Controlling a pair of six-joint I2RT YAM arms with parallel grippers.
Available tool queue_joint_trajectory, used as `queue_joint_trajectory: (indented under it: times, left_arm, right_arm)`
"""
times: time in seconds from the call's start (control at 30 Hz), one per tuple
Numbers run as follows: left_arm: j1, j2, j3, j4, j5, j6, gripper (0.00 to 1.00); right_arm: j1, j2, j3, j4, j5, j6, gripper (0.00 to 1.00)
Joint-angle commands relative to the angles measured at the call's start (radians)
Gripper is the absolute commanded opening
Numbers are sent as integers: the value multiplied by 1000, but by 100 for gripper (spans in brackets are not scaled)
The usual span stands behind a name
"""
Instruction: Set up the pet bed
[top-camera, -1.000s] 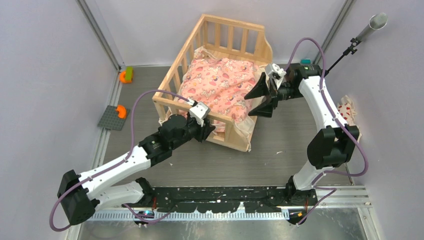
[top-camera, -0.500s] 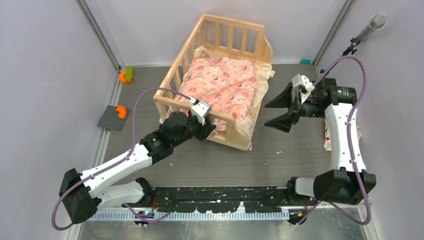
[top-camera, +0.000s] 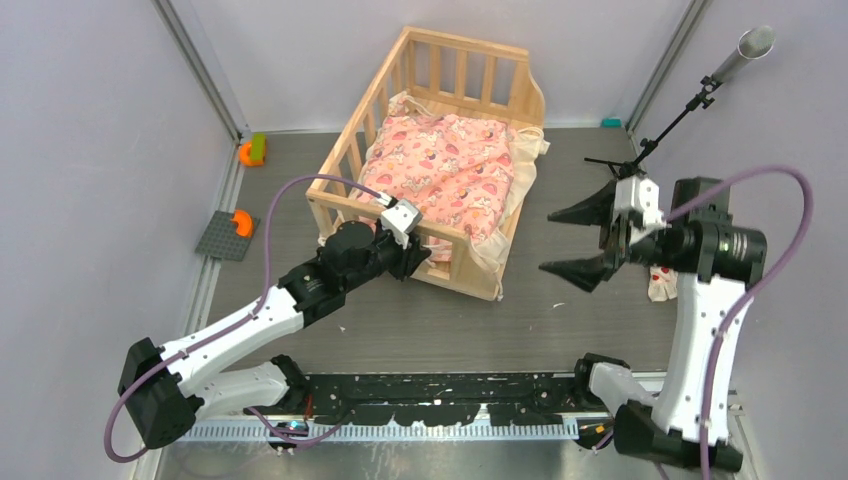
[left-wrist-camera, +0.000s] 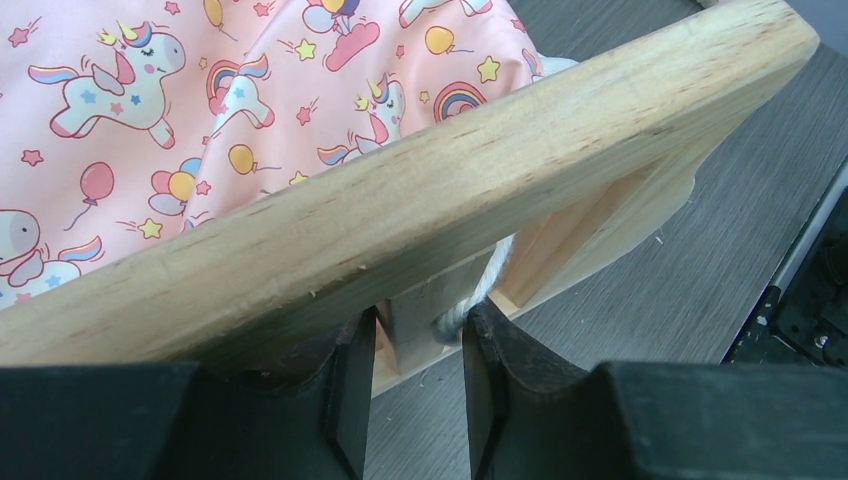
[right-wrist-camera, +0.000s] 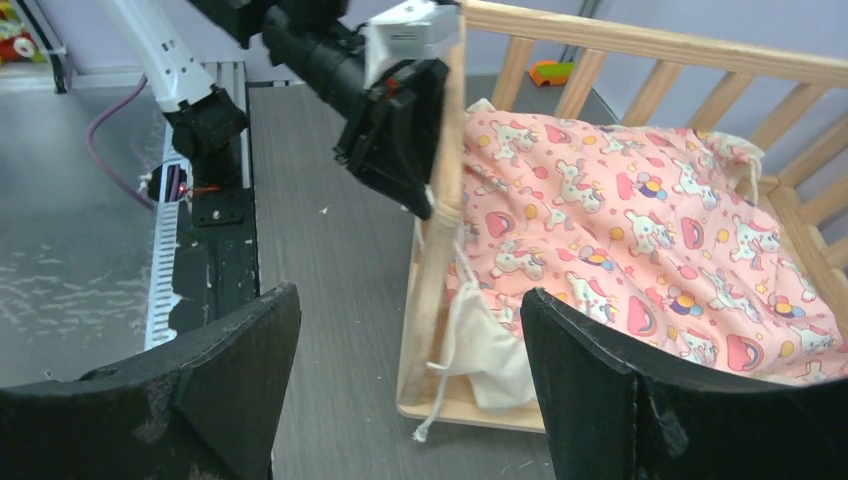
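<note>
The pet bed (top-camera: 468, 44), a light wooden crib frame, stands at the table's middle back with the pink cartoon-print cushion (top-camera: 445, 170) inside it. My left gripper (top-camera: 418, 258) is at the bed's near rail. In the left wrist view its fingers (left-wrist-camera: 348, 380) close around one upright slat under the rail (left-wrist-camera: 450, 170), with a cream tie cord (left-wrist-camera: 482, 290) pressed against the right finger. My right gripper (top-camera: 547, 242) hangs wide open to the right of the bed, clear of it and holding nothing. Its wrist view looks past the open gripper (right-wrist-camera: 410, 295) at the bed's corner post (right-wrist-camera: 445, 200) and the cushion (right-wrist-camera: 640, 230).
A small white pillow with red dots (top-camera: 657, 287) lies at the right wall, mostly behind my right arm. An orange and green toy (top-camera: 252, 150) and a grey plate with an orange piece (top-camera: 230, 235) lie at the left. A metal tube on a stand (top-camera: 745, 50) rises at the back right.
My right arm has swung away from the bed's right side, out to the right and nearer the front, with its gripper open throughout. The left arm and the bed have stayed put.
</note>
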Motion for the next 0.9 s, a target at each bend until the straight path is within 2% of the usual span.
queue_joint_trajectory:
  times: [0.0,0.07,0.2,0.37,0.4,0.47,0.53,0.57,0.6,0.63,0.67,0.7,0.77,0.87]
  left_arm:
    - [73,46,61,-17,-69,40,0]
    - [73,48,61,-9,-75,38,0]
    - [73,59,65,-4,-73,30,0]
    - [73,73,62,8,-60,15,0]
    - [73,73,62,11,-56,12,0]
    - [73,76,60,17,-52,9,0]
    - [73,74,58,21,-53,11,0]
    - [73,72,55,23,-56,11,0]
    - [73,68,53,24,-58,12,0]
    - [73,63,51,24,-60,13,0]
    - [73,60,49,24,-61,16,0]
    - [73,56,47,24,-64,19,0]
    - [73,51,45,24,-73,21,0]
    - [73,48,43,23,-70,21,0]
  right_arm:
    - [-16,191,84,-156,-12,30,85]
    - [2,202,122,-155,-12,47,85]
    - [128,204,157,-154,-11,94,85]
    - [176,151,347,-127,-12,102,85]
    - [176,141,391,-68,-12,147,85]
    - [176,103,422,190,-6,312,85]
    - [176,29,357,558,27,544,85]
    - [176,-19,292,813,73,732,85]
    - [176,-82,165,1239,164,1026,85]
    - [176,-123,70,1504,294,1214,85]
    - [174,-142,30,1622,432,1296,85]
    - [173,-137,62,1534,593,1266,85]
    - [182,-88,161,1322,820,1254,85]
    - [208,-64,172,1194,1212,1405,85]
